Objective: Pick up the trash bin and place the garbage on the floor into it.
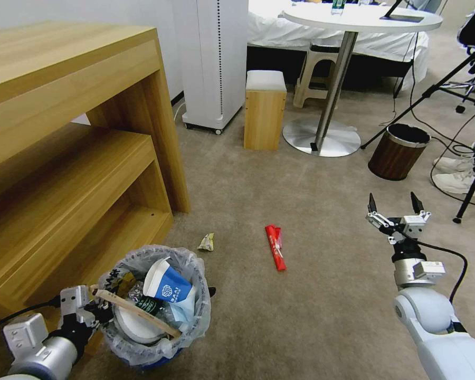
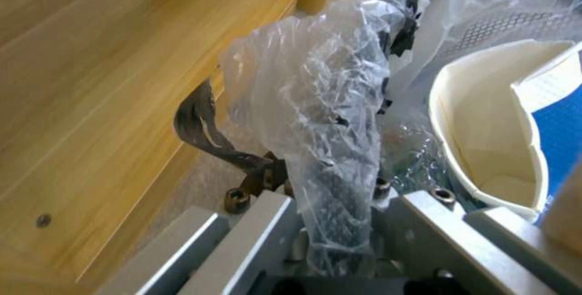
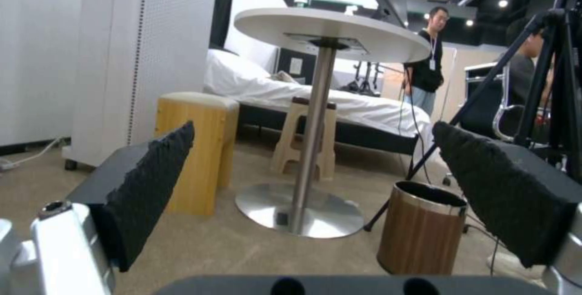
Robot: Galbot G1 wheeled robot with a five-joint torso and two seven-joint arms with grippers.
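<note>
The trash bin [image 1: 192, 322] stands low at my left, next to the wooden shelf. Its crinkled plastic liner [image 2: 315, 104] holds garbage: a blue-white paper cup [image 1: 166, 287], a wooden stick [image 1: 137, 311] and a white slipper [image 1: 132, 327]. My left gripper [image 1: 97, 307] is shut on the bin's left rim, with the liner pinched between its fingers. On the floor [image 1: 327, 306] lie a red packet [image 1: 275, 247] and a small crumpled wrapper [image 1: 206, 242]. My right gripper [image 1: 396, 208] hangs open above the carpet, right of the red packet, with nothing between its pads [image 3: 152, 186].
A wooden shelf unit [image 1: 74, 158] stands close on the left of the bin. Ahead are a dark brown bin with a metal rim [image 1: 398, 151], a round table's steel base [image 1: 322, 138], a small wooden stool [image 1: 265, 111], a white appliance [image 1: 214, 63], and tripod legs and cables [image 1: 459, 137].
</note>
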